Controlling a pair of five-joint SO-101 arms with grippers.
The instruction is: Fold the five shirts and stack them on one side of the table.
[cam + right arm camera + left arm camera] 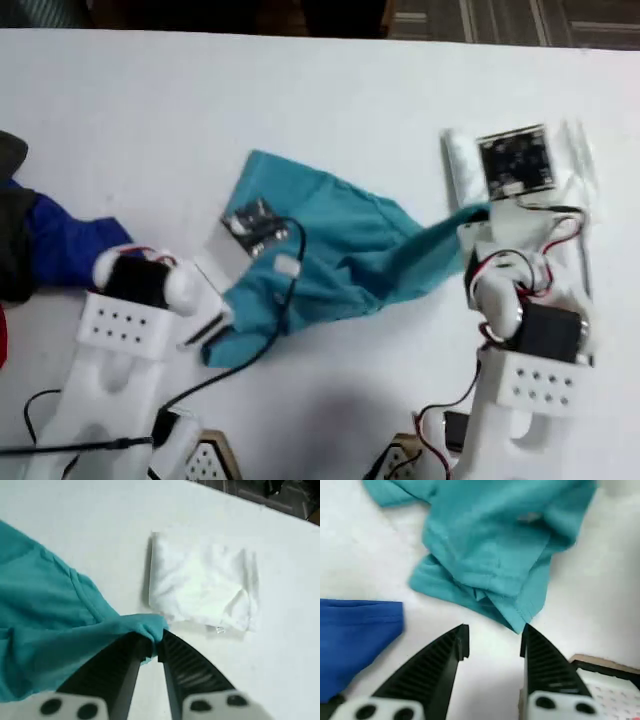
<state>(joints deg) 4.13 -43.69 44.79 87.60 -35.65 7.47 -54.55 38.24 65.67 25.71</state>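
Note:
A teal shirt (320, 255) lies rumpled in the middle of the white table (330, 100). My right gripper (470, 228) is shut on its right corner and holds that corner off the table; in the right wrist view the cloth (45, 620) bunches between the closed fingers of the gripper (152, 640). A folded white shirt (200, 582) lies just beyond it (458, 160). My left gripper (492, 640) is open just short of the teal hem (490, 545), holding nothing, at the shirt's lower left (212, 322). A blue shirt (65, 245) lies at the left.
A dark garment (12, 235) and a red edge (2, 335) lie at the table's far left beside the blue shirt (355, 635). The arms' mounts with wooden plates (205, 455) stand at the front edge. Bare table stretches along the back.

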